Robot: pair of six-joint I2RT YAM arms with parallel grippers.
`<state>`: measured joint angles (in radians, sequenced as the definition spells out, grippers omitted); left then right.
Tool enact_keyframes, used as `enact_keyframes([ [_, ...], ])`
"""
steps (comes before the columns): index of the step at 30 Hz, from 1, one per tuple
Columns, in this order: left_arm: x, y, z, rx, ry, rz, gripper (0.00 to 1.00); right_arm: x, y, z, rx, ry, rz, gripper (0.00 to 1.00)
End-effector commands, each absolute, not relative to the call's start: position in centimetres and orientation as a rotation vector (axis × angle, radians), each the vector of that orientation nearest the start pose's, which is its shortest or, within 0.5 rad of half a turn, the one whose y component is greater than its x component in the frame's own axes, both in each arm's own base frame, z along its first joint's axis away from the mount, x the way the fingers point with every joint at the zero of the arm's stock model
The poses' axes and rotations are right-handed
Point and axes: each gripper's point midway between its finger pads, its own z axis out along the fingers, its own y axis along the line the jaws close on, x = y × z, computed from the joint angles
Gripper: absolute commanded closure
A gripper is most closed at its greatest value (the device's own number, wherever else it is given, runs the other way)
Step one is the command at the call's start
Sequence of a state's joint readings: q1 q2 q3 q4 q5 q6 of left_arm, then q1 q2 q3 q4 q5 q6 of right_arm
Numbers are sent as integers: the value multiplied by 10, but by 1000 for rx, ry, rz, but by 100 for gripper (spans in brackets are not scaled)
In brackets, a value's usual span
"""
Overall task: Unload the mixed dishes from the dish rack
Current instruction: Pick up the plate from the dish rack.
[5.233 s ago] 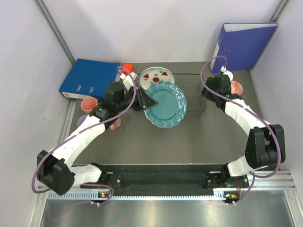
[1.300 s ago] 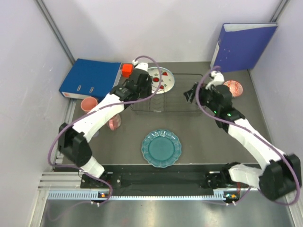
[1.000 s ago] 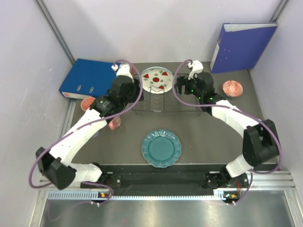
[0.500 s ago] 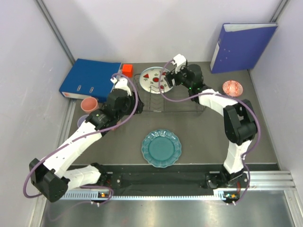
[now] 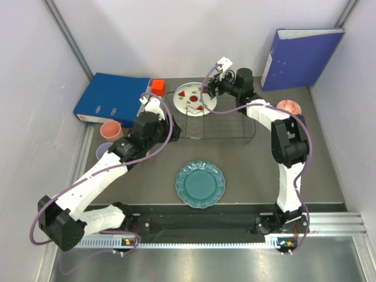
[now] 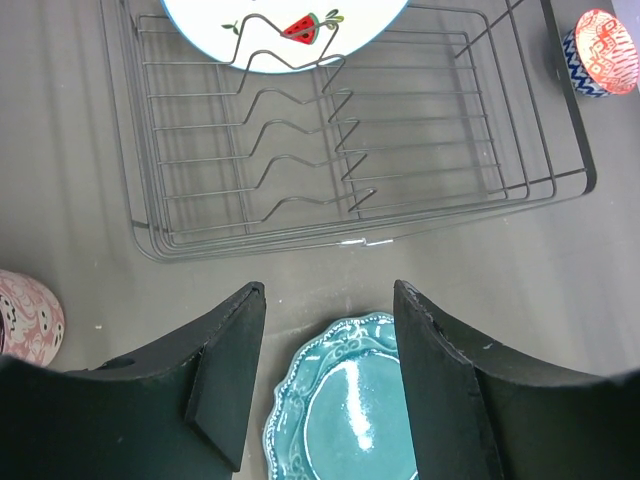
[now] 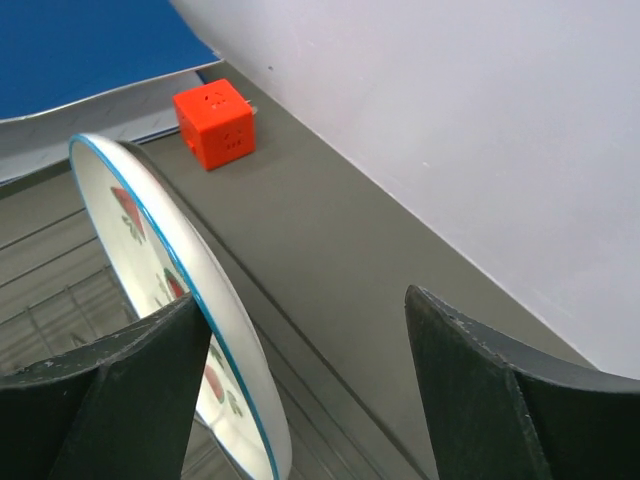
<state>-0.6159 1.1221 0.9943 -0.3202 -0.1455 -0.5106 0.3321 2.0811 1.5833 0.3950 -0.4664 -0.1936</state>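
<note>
The right end effector [image 7: 305,300], released, straddles the rim of the white plate [image 7: 140,250] at frame left. It should clench squarely, then lift straight off the dish rack [image 6: 340,235] tines. The left end effector [image 6: 327,298] is released and empty.

The dish rack [image 5: 229,122] sat toward the back of the table [image 5: 264,176], near its middle. 1 plate [image 5: 194,98] stood tilted among the tines at the rack's far left end. A 2nd plate [image 5: 200,184] lay flat on the table in front of the rack, apart from it. A small bowl [image 5: 288,108] sat right of the rack, and behind it an upright binder [image 5: 302,56] stood in the back right corner. A flat binder [image 5: 114,97] lay at the back left, with a cube [image 5: 157,87] just beside its right edge, left of the racked plate. A cup [image 5: 110,128] stood at the table's left edge in front of that binder, and a nearer cup [image 5: 101,151] stood just in front of it.
</note>
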Motion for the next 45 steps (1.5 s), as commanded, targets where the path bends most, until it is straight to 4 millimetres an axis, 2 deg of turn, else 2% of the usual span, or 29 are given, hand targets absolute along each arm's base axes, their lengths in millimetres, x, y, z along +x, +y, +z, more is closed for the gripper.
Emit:
enact_keyframes([
  [1, 309, -214, 242, 36, 2017, -582, 41, 567, 275, 228, -796, 1450, 584, 25],
  [10, 308, -217, 234, 48, 2033, -590, 41, 552, 286, 204, -832, 1509, 641, 24],
  [17, 304, -215, 228, 47, 2044, -591, 41, 548, 299, 189, -860, 1557, 649, 26],
  [23, 303, -213, 224, 41, 2047, -584, 41, 549, 306, 178, -861, 1586, 639, 40],
  [24, 303, -213, 224, 41, 2047, -584, 41, 548, 306, 173, -864, 1594, 638, 47],
  [29, 302, -212, 221, 40, 2050, -584, 42, 546, 305, 170, -851, 1597, 626, 69],
  [30, 302, -212, 220, 39, 2053, -583, 42, 546, 304, 172, -846, 1594, 622, 80],
  [33, 301, -212, 219, 34, 2054, -586, 42, 546, 300, 178, -819, 1583, 602, 100],
  [45, 297, -210, 221, 31, 2044, -601, 42, 530, 292, 220, -809, 1494, 557, 100],
])
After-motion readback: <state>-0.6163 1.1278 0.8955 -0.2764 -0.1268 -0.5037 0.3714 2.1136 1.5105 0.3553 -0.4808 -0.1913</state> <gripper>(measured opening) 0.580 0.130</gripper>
